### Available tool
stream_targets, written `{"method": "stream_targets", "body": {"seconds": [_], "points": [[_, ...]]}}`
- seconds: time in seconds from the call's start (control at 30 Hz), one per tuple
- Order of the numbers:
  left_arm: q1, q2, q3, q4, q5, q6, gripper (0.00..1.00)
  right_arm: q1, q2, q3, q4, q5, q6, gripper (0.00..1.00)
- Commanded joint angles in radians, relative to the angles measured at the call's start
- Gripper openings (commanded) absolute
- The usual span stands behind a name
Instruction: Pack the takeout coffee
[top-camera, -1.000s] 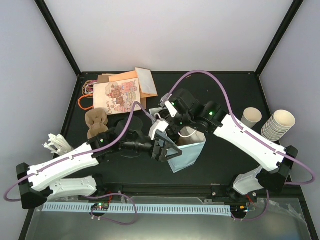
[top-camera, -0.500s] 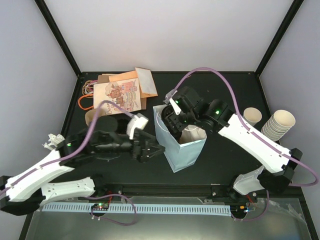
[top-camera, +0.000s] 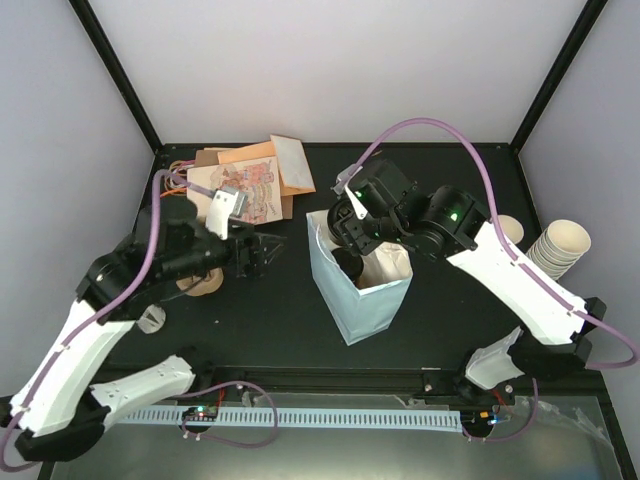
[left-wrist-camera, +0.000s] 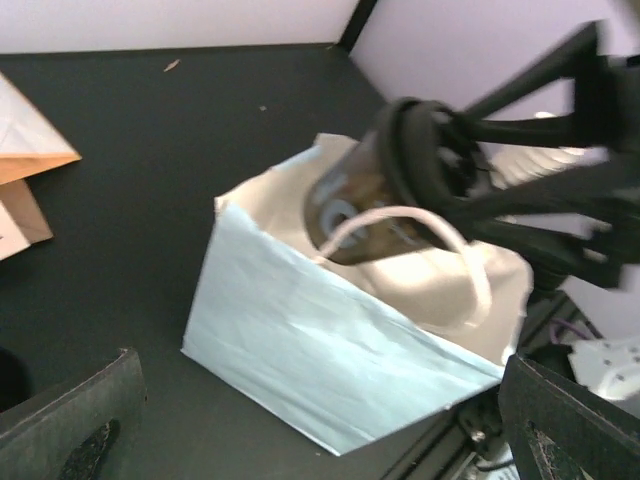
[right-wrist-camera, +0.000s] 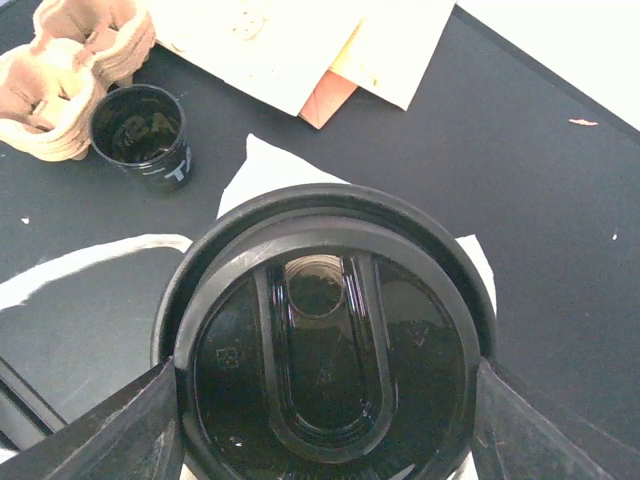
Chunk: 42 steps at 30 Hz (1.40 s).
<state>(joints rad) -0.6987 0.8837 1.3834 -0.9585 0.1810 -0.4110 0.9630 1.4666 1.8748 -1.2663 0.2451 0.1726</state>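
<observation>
The takeout coffee (right-wrist-camera: 325, 370) is a dark cup with a round black lid that fills the right wrist view. My right gripper (right-wrist-camera: 325, 405) is shut on it, one finger at each side of the lid. In the left wrist view the coffee (left-wrist-camera: 345, 205) hangs tilted in the mouth of the light blue paper bag (left-wrist-camera: 300, 340), behind its white handle. From above, my right gripper (top-camera: 350, 238) is over the bag (top-camera: 362, 292). My left gripper (top-camera: 262, 250) stands open and empty, well to the left of the bag, pointing at it.
Flat printed and brown paper bags (top-camera: 245, 180) lie at the back left. A brown pulp carrier (right-wrist-camera: 70, 70) and a lidless black cup (right-wrist-camera: 140, 130) sit left of the bag. A single cream cup (top-camera: 503, 232) and a stack of them (top-camera: 558, 248) stand at the right.
My left arm has pulled away from the bag, left and back, with its jaws open. The bag now stands on its own, and my right gripper has shifted a little with the coffee.
</observation>
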Motion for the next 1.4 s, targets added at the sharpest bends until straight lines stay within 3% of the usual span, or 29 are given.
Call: {"method": "stream_targets", "body": {"seconds": [0.0, 0.37, 0.8, 1.2, 1.37], "points": [[0.129, 0.053, -0.026, 0.040, 0.110, 0.106, 0.99, 0.039, 0.024, 0.086, -0.085, 0.053, 0.047, 0.52], [0.329, 0.162, -0.024, 0.118, 0.152, 0.174, 0.99, 0.139, 0.059, 0.194, -0.150, 0.109, 0.179, 0.52], [0.334, 0.300, 0.029, 0.244, 0.305, 0.261, 0.99, 0.216, -0.039, -0.035, -0.126, 0.239, 0.358, 0.51], [0.334, 0.377, 0.075, 0.257, 0.338, 0.312, 0.96, 0.250, -0.003, 0.040, -0.166, 0.255, 0.383, 0.48], [0.334, 0.405, 0.087, 0.247, 0.339, 0.330, 0.95, 0.260, 0.001, -0.019, -0.147, 0.256, 0.411, 0.48]]}}
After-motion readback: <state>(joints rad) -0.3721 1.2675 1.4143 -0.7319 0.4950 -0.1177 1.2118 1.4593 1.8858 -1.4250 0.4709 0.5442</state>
